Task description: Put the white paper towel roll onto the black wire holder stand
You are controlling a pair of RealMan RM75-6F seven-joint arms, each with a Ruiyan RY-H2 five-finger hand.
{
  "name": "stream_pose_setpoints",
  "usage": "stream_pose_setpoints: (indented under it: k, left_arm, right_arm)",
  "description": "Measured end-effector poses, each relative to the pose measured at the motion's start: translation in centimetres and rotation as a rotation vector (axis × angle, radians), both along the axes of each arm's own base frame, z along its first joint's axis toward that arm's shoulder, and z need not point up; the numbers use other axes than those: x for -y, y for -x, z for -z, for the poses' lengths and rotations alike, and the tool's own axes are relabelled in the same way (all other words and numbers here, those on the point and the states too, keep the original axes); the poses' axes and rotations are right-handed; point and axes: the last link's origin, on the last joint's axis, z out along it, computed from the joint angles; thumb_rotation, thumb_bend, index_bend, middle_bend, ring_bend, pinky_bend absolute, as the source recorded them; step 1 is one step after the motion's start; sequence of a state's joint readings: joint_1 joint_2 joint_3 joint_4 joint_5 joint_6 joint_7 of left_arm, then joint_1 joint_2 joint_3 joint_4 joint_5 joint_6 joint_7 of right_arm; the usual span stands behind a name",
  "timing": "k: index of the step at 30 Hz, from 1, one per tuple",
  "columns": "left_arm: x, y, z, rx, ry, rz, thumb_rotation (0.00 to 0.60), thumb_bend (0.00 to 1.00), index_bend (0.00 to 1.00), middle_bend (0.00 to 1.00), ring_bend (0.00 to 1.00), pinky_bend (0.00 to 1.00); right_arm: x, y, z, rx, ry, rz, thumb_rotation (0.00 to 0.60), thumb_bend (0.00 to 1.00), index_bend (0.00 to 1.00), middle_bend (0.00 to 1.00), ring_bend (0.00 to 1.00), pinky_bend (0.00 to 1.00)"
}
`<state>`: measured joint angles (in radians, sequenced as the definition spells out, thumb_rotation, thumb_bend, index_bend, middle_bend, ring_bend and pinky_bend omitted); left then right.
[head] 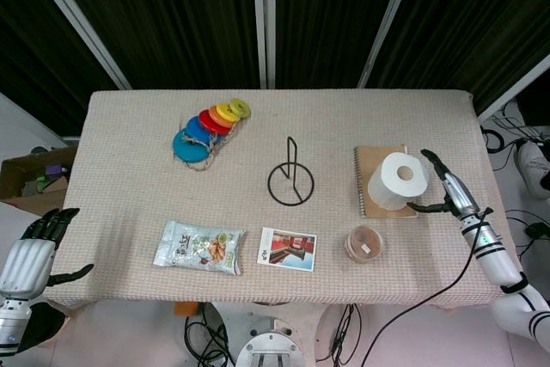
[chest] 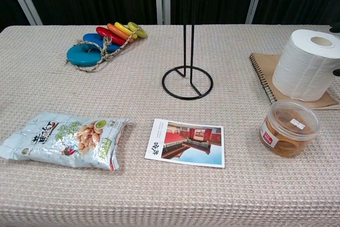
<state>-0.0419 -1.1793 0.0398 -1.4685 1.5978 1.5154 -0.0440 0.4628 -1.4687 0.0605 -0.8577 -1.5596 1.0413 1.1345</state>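
The white paper towel roll [head: 398, 180] [chest: 307, 65] stands upright on a brown spiral notebook [head: 368, 168] [chest: 261, 63] at the right of the table. The black wire holder stand [head: 290, 180] [chest: 187, 81] sits bare at the table's middle, its post upright. My right hand [head: 447, 188] is just right of the roll, fingers spread and thumb reaching toward the roll's base; I cannot tell whether it touches. In the chest view only dark fingertips [chest: 336, 72] show at the right edge. My left hand [head: 34, 251] hangs off the table's front left corner, fingers apart and holding nothing.
A string of coloured discs [head: 209, 129] [chest: 101, 40] lies at the back left. A snack bag [head: 199, 247] [chest: 64, 139], a postcard [head: 288, 249] [chest: 186, 143] and a round plastic jar [head: 364, 244] [chest: 289, 127] line the front, the jar just in front of the notebook.
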Motion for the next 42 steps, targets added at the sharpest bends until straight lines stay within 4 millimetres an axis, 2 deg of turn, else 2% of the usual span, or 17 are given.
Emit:
stream_pose_setpoints:
  k: [14, 24, 26, 32, 38, 42]
  left_arm:
    - [-0.1, -0.6, 0.2, -0.011, 0.008, 0.010, 0.459, 0.06, 0.10, 0.13, 0.09, 0.21]
    - [0.0, -0.5, 0.0, -0.019, 0.007, 0.001, 0.462, 0.06, 0.10, 0.13, 0.09, 0.21]
    - [0.0, -0.5, -0.1, -0.021, 0.004, 0.000, 0.463, 0.06, 0.10, 0.13, 0.09, 0.21]
    - [0.1, -0.4, -0.2, -0.018, 0.003, -0.003, 0.463, 0.06, 0.10, 0.13, 0.09, 0.21]
    - [0.2, -0.3, -0.1, -0.015, 0.007, -0.008, 0.464, 0.06, 0.10, 0.13, 0.09, 0.21]
    - [0.2, -0.3, -0.2, -0.014, 0.005, -0.008, 0.463, 0.06, 0.10, 0.13, 0.09, 0.21]
  right_arm:
    - [0.6, 0.0, 0.1, -0.004, -0.018, 0.004, 0.600, 0.00, 0.00, 0.00, 0.00, 0.00]
    - [1.7, -1.3, 0.7, 0.039, -0.043, -0.026, 0.600, 0.00, 0.00, 0.00, 0.00, 0.02]
    - [1.7, -1.5, 0.8, 0.045, -0.054, -0.032, 0.600, 0.00, 0.00, 0.02, 0.01, 0.06]
    - [1.7, -1.7, 1.2, 0.019, -0.094, -0.040, 0.600, 0.01, 0.03, 0.18, 0.18, 0.22]
    - [1.9, -1.7, 1.0, 0.010, -0.081, -0.034, 0.600, 0.11, 0.24, 0.36, 0.35, 0.41]
    - [2.0, -1.9, 0.7, 0.017, -0.045, -0.037, 0.600, 0.15, 0.31, 0.41, 0.40, 0.47]
